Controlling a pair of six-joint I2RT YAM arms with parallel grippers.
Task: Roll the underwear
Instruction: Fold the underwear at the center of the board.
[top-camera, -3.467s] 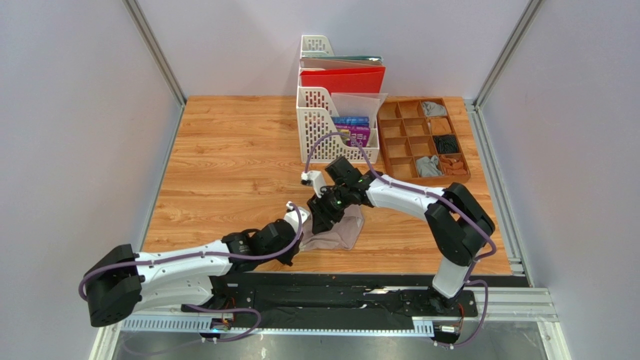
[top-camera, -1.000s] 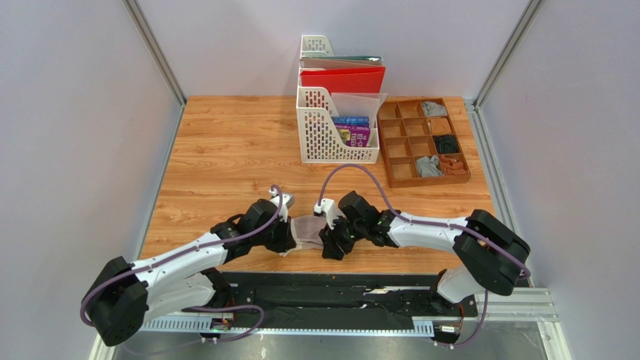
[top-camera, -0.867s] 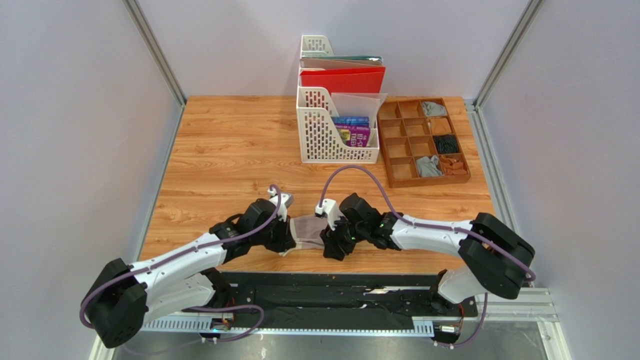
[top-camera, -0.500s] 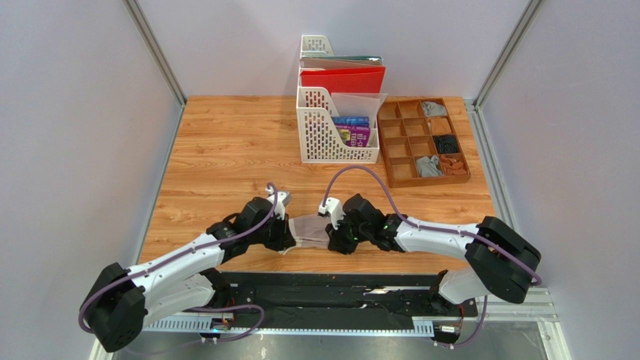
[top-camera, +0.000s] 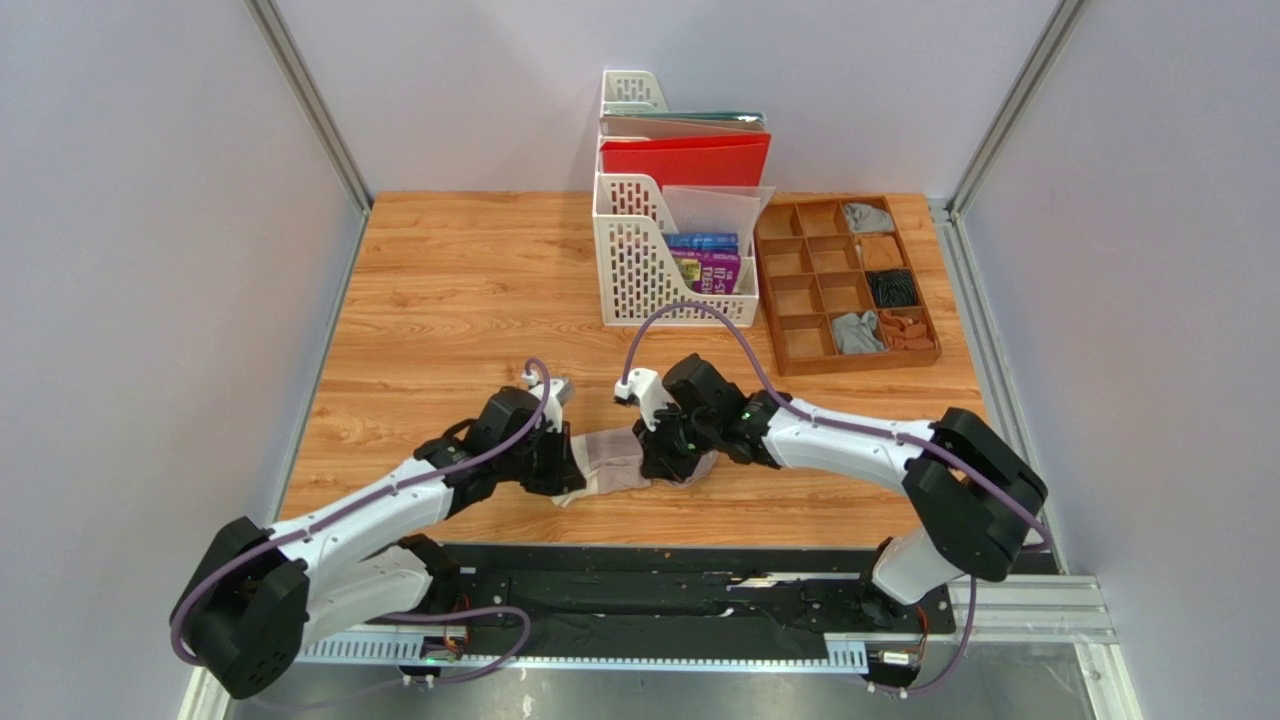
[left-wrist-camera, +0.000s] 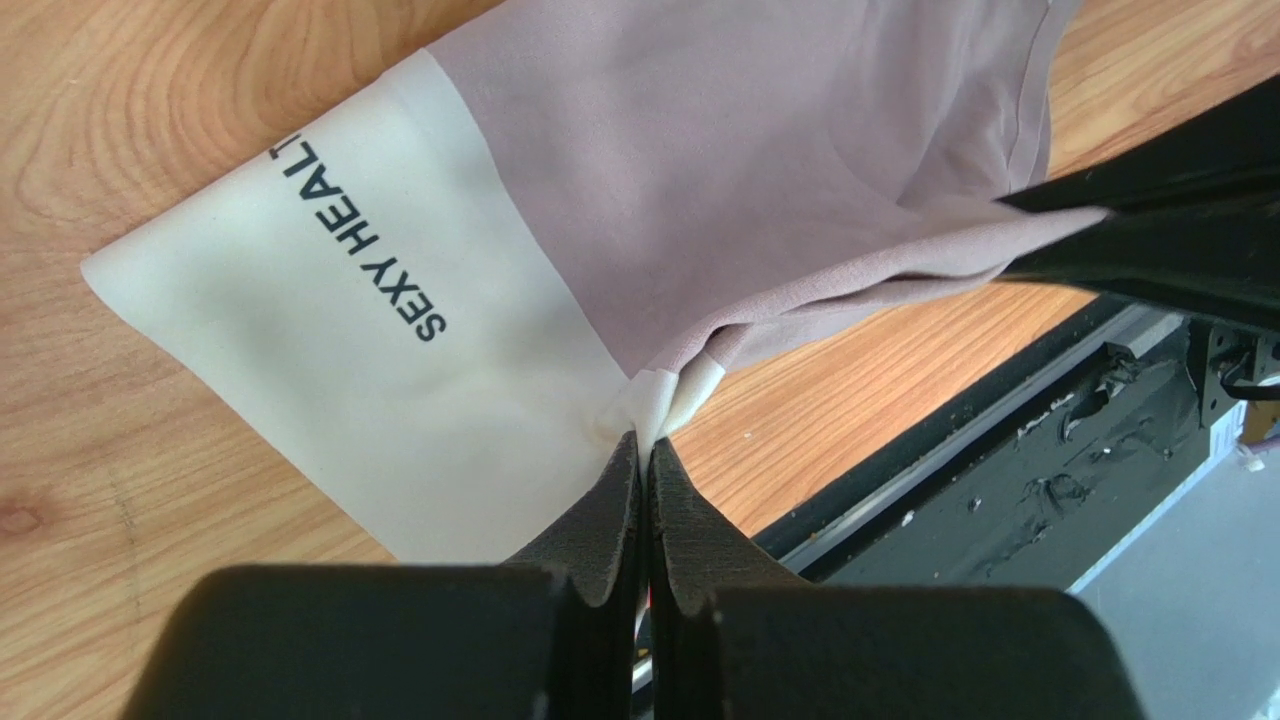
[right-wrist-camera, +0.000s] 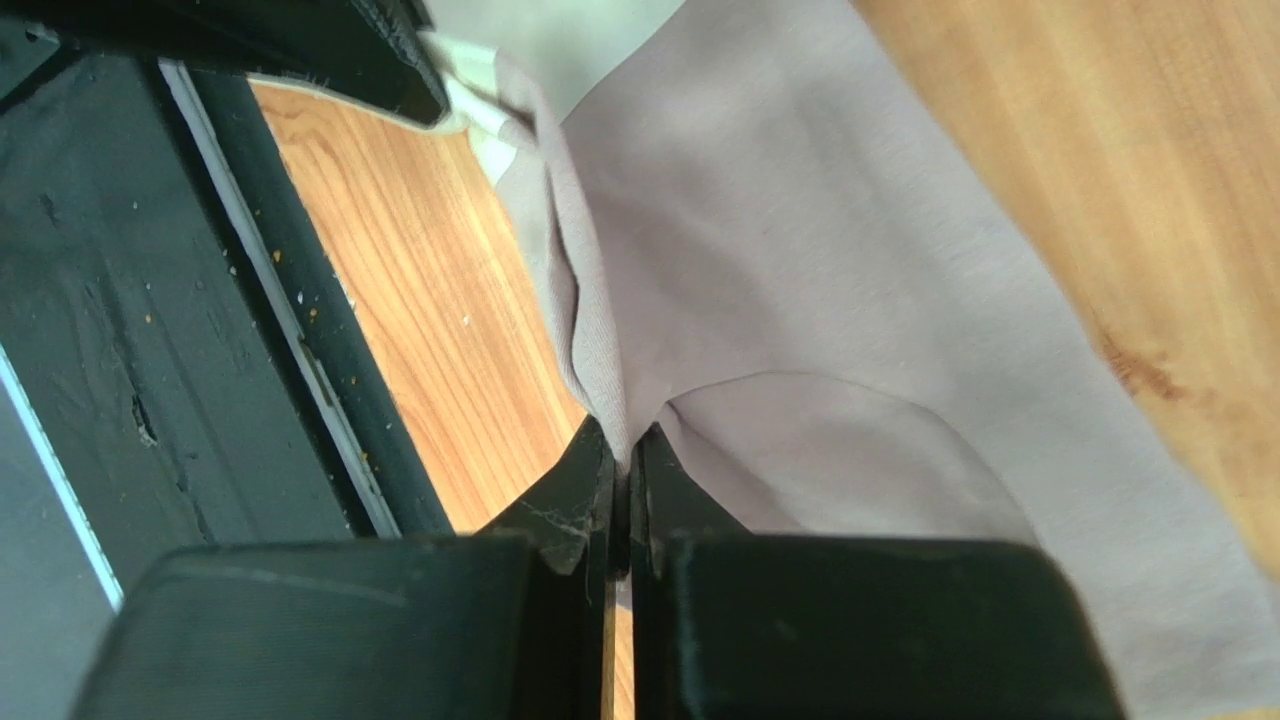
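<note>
The pale pinkish-beige underwear (top-camera: 613, 456) with a cream band lies partly flat on the wood near the table's front edge, between my two grippers. My left gripper (top-camera: 565, 474) is shut on the near corner of the cream band (left-wrist-camera: 376, 375); its tips (left-wrist-camera: 646, 446) pinch that corner. From the other side, my right gripper (top-camera: 663, 455) is shut on a raised fold of the pinkish cloth (right-wrist-camera: 842, 255), with its tips (right-wrist-camera: 621, 438) pinching that fold. The cloth's near edge is lifted and stretched between the two grips.
A white file rack (top-camera: 672, 225) with a red folder stands at the back centre. Beside it on the right is a wooden divided tray (top-camera: 846, 278) holding several rolled cloths. The black base rail (top-camera: 676, 578) runs just past the front edge.
My right gripper has shut on the cloth's near edge and moved a little away from the front edge, pulling the fold up. The left gripper keeps its grip and has barely shifted.
</note>
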